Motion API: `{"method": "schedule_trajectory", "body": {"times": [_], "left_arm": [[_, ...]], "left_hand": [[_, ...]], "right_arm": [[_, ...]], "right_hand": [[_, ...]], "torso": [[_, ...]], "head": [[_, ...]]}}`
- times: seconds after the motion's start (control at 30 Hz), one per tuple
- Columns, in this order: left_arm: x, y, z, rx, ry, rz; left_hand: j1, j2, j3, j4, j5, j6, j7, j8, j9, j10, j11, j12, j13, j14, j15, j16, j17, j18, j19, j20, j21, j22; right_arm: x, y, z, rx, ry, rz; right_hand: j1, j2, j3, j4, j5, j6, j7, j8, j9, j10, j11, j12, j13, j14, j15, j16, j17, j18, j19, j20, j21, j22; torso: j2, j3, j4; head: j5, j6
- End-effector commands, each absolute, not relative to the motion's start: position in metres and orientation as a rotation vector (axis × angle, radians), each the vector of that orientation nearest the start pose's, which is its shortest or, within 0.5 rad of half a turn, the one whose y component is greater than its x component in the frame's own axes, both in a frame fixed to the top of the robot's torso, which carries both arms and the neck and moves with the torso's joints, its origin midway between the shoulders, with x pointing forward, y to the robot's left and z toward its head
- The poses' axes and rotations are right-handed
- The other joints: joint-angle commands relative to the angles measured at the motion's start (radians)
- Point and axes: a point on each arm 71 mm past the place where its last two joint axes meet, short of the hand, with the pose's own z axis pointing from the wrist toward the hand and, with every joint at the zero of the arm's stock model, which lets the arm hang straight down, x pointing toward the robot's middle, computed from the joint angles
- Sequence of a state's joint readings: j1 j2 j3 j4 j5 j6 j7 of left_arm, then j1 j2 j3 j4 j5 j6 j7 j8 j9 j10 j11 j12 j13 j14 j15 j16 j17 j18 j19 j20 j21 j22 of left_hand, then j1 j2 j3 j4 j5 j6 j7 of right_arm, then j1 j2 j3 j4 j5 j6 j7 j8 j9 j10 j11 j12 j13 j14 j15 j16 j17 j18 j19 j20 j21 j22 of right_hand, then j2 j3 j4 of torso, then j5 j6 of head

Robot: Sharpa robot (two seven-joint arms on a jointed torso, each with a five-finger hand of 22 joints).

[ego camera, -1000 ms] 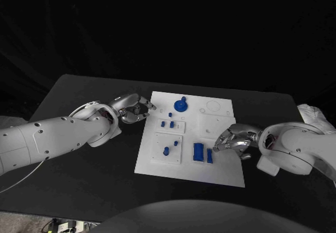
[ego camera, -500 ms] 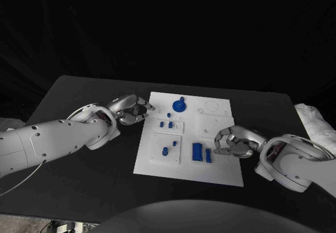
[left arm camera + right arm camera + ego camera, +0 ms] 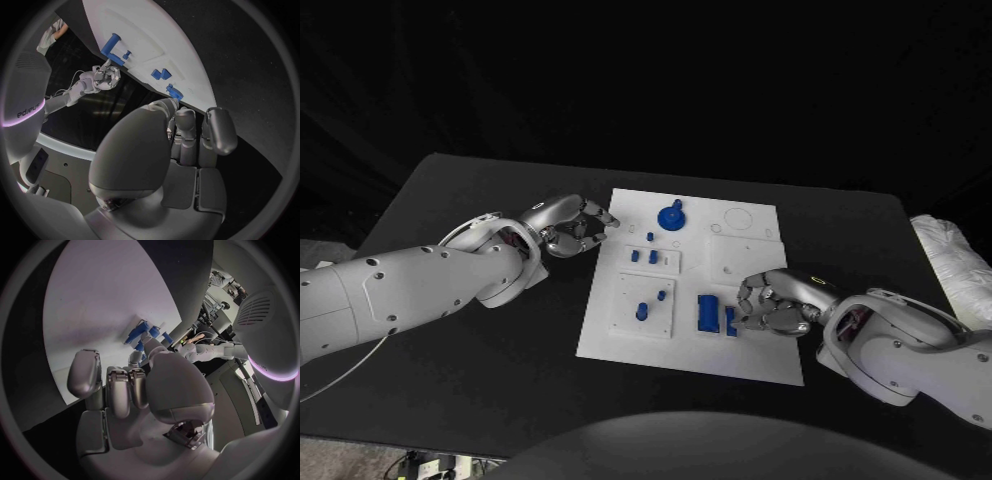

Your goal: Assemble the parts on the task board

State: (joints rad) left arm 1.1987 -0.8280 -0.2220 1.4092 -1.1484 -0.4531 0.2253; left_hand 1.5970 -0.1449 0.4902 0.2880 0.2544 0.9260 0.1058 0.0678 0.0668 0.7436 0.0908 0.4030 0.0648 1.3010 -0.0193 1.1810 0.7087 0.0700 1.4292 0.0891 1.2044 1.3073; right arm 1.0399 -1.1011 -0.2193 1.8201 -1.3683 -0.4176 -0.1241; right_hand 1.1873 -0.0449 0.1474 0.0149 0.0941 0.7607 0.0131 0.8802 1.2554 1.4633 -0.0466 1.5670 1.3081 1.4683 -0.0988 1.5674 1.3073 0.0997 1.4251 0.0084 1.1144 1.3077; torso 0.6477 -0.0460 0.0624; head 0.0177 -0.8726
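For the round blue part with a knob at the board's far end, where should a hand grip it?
Likely by the raised knob on the round blue part, coming from above: the disc lies flat on the board, leaving little edge for fingers, while the knob stands up.

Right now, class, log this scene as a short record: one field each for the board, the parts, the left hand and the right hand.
board: white board flat in the middle of the black table
parts: blue parts on the board; a round one near the far edge, two long bars near the right hand
left hand: left hand at the board's left edge, fingers curled, holding nothing visible
right hand: right hand over the board's right side beside the bars, fingers curled; a grasp cannot be seen
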Motion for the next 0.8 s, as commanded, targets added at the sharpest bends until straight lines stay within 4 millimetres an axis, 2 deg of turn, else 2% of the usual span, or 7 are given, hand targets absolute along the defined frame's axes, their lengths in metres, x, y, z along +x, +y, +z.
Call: {"method": "schedule_trajectory", "body": {"times": [0.03,0.17,0.3,0.4,0.5,0.57,0.8], "left_arm": [[0.4738,0.2205,-0.2402,0.040,1.665,-0.892],[0.4738,0.2202,-0.2403,0.040,1.666,-0.892],[0.4738,0.2205,-0.2403,0.040,1.667,-0.891],[0.4739,0.2206,-0.2404,0.040,1.667,-0.891],[0.4740,0.2203,-0.2405,0.040,1.669,-0.891],[0.4740,0.2200,-0.2406,0.041,1.670,-0.892],[0.4742,0.2200,-0.2409,0.040,1.672,-0.891]], "left_hand": [[0.000,-0.010,0.007,0.000,0.003,0.002,0.006,0.005,0.002,0.008,-0.002,-0.006,0.002,-0.003,0.003,0.002,-0.005,0.006,-0.001,0.002,-0.002,0.164],[-0.001,-0.011,0.008,0.000,0.003,0.003,0.006,0.005,0.002,0.009,-0.002,-0.006,0.002,-0.004,0.003,0.001,-0.008,0.006,-0.002,0.002,-0.003,0.163],[-0.001,-0.012,0.010,0.000,0.003,0.003,0.006,0.005,0.002,0.010,-0.001,-0.006,0.002,-0.007,0.004,-0.004,-0.017,0.007,-0.004,0.002,-0.006,0.162],[-0.002,-0.013,0.012,-0.001,0.003,0.004,0.007,0.005,0.002,0.012,-0.001,-0.006,0.002,-0.011,0.004,-0.008,-0.025,0.008,-0.005,0.002,-0.009,0.162],[-0.002,-0.013,0.012,-0.001,0.003,0.004,0.007,0.005,0.002,0.012,-0.001,-0.006,0.002,-0.011,0.004,-0.008,-0.025,0.008,-0.005,0.002,-0.010,0.161],[-0.002,-0.014,0.014,-0.001,0.003,0.004,0.007,0.005,0.001,0.012,0.000,-0.007,0.001,-0.013,0.004,-0.011,-0.029,0.008,-0.006,0.002,-0.011,0.161],[-0.002,-0.015,0.016,-0.001,0.003,0.004,0.007,0.004,0.001,0.013,0.000,-0.007,0.001,-0.016,0.004,-0.014,-0.034,0.008,-0.007,0.003,-0.013,0.161]], "right_arm": [[0.3564,-0.2372,-0.2822,-0.040,1.951,0.677],[0.3561,-0.2362,-0.2858,-0.057,1.975,0.662],[0.3553,-0.2361,-0.2885,-0.076,1.997,0.649],[0.3546,-0.2358,-0.2896,-0.085,2.009,0.646],[0.3540,-0.2352,-0.2906,-0.094,2.021,0.646],[0.3535,-0.2345,-0.2912,-0.099,2.030,0.646],[0.3532,-0.2344,-0.2922,-0.089,2.044,0.648]], "right_hand": [[-0.010,-0.002,-0.006,0.015,-0.009,-0.032,0.002,-0.022,-0.009,0.107,-0.004,0.004,0.263,0.102,-0.004,0.003,0.263,-0.008,-0.014,0.003,-0.023,0.142],[-0.016,-0.012,-0.024,0.040,-0.032,-0.052,0.011,-0.034,-0.012,0.107,0.006,0.004,0.263,0.102,0.006,0.003,0.263,-0.008,-0.025,0.011,-0.032,0.141],[-0.024,-0.040,-0.050,0.099,-0.044,-0.087,0.037,-0.059,-0.026,0.107,0.031,0.004,0.263,0.102,0.032,0.003,0.263,-0.019,-0.031,0.035,0.015,0.153],[-0.019,-0.056,-0.056,0.125,-0.045,-0.097,0.047,-0.067,-0.032,0.107,0.040,0.004,0.263,0.102,0.043,0.003,0.263,-0.023,-0.030,0.043,0.049,0.160],[0.001,-0.055,-0.050,0.139,-0.035,-0.100,0.054,-0.071,-0.038,0.107,0.046,0.004,0.263,0.102,0.053,0.003,0.263,-0.032,-0.011,0.048,0.113,0.173],[0.015,-0.057,-0.048,0.146,-0.002,-0.101,0.058,-0.073,-0.042,0.107,0.049,0.004,0.263,0.102,0.057,0.003,0.263,-0.038,0.000,0.055,0.154,0.181],[0.018,-0.053,-0.046,0.161,0.008,-0.102,0.059,-0.074,-0.047,0.107,0.054,0.004,0.263,0.102,0.060,0.003,0.263,-0.041,0.005,0.060,0.181,0.186]], "torso": [[-0.001,0.0001,0.0001],[0.000,0.0001,-0.0001],[0.000,0.0003,-0.0003],[0.000,0.0000,-0.0009],[0.000,0.0004,-0.0006],[0.000,0.0003,-0.0007],[-0.001,0.0003,-0.0008]], "head": [[-0.001,0.000],[0.000,0.000],[0.001,0.000],[0.001,0.000],[0.000,0.000],[0.000,0.000],[0.000,0.000]]}}
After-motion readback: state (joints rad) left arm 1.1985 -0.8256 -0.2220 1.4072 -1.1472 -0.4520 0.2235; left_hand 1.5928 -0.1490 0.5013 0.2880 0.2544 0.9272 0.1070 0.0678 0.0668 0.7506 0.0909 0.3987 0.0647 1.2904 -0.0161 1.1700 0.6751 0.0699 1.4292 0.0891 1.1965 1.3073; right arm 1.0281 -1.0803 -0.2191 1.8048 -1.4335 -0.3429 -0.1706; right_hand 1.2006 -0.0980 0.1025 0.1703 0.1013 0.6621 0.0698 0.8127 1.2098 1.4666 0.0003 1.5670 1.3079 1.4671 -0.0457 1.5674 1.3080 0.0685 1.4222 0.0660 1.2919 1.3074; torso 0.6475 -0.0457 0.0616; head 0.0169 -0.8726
